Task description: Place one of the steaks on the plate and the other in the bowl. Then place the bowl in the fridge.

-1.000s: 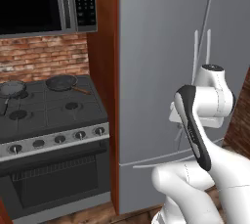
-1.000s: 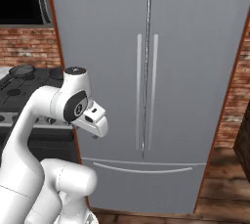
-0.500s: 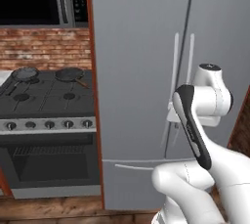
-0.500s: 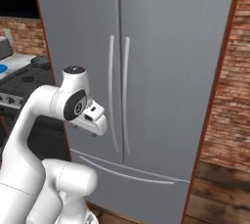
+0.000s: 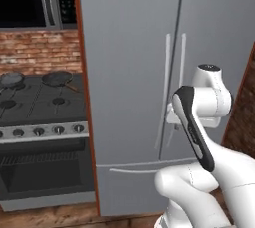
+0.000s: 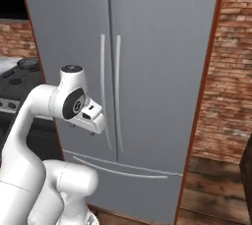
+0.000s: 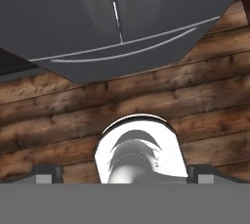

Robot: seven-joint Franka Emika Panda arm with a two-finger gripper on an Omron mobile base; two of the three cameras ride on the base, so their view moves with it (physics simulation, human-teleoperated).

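Brick walling frames my views on both sides, with the fridge (image 5: 149, 72) taking up the middle of the left base view, both doors closed, its two thin vertical handles (image 5: 175, 67) meeting at the centre seam and the bottom drawer's long handle (image 5: 149, 168) low in the frame. At far left I see the black stove (image 5: 40, 107) with two dark frying pans (image 5: 56, 77) on the back burners. From the right base view the fridge (image 6: 157, 62) fills the centre, and my arm curls up at lower left with the hand (image 6: 91, 121) tucked in front of the doors. Its fingertips (image 7: 47, 174) sit at the bottom corners of the hand view, spread wide and grasping nothing, above a wooden plank floor (image 7: 205, 96).
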